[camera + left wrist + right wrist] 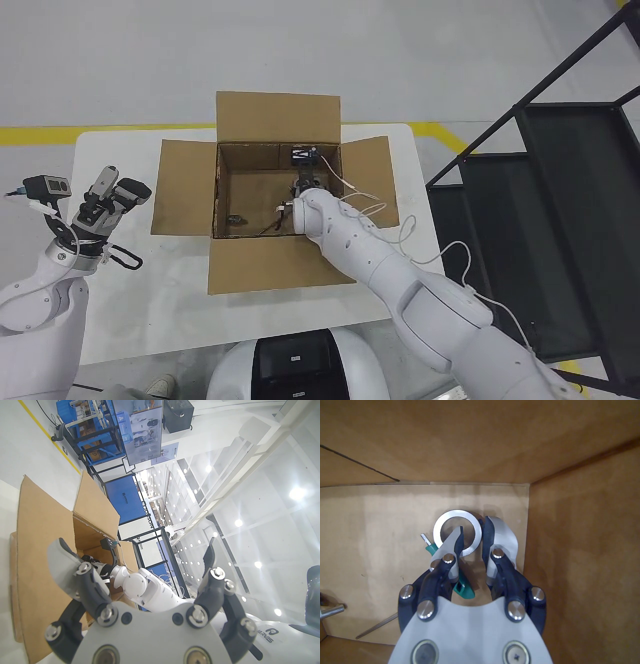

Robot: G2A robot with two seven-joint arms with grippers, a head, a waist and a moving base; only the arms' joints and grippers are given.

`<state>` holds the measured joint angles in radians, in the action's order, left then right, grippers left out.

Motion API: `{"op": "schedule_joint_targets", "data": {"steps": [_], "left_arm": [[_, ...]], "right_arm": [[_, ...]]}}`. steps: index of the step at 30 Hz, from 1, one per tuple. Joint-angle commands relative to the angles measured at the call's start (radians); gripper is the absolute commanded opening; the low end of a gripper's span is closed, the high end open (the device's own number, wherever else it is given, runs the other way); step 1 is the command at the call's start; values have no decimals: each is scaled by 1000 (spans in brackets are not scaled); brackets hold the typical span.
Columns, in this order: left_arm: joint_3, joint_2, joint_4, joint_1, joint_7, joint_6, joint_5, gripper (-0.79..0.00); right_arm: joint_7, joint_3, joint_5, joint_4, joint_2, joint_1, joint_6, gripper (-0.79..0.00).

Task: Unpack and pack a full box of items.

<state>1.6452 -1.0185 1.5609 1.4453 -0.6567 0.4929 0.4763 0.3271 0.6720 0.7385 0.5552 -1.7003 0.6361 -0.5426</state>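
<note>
Unpacking the brown cardboard box (280, 118), the right end effector (473, 525), spread apart, is straddling the silver metal ring (457, 513) at frame centre; clamping seems next.

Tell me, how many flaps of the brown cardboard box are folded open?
4 on the brown cardboard box: far flap, near flap, left flap and right flap by the robot's sides. None looks hidden.
</note>
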Motion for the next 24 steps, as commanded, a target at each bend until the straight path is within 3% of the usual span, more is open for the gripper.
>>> {"op": "schedule_joint_targets", "data": {"steps": [1, 2, 13, 17, 24], "left_arm": [[0, 0, 0, 0, 0, 0, 0, 0], [0, 0, 0, 0, 0, 0, 0, 0], [0, 0, 0, 0, 0, 0, 0, 0], [0, 0, 0, 0, 0, 0, 0, 0], [0, 0, 0, 0, 0, 0, 0, 0]], "right_arm": [[-2, 1, 0, -13, -6, -4, 5, -742], [-3, 2, -1, -18, -9, -6, 7, -785], [-34, 31, 50, 81, -6, 6, 2, -785], [-24, 69, 84, 219, 22, 52, 13, -785], [83, 237, 163, 675, 123, 260, 203, -785]]}}
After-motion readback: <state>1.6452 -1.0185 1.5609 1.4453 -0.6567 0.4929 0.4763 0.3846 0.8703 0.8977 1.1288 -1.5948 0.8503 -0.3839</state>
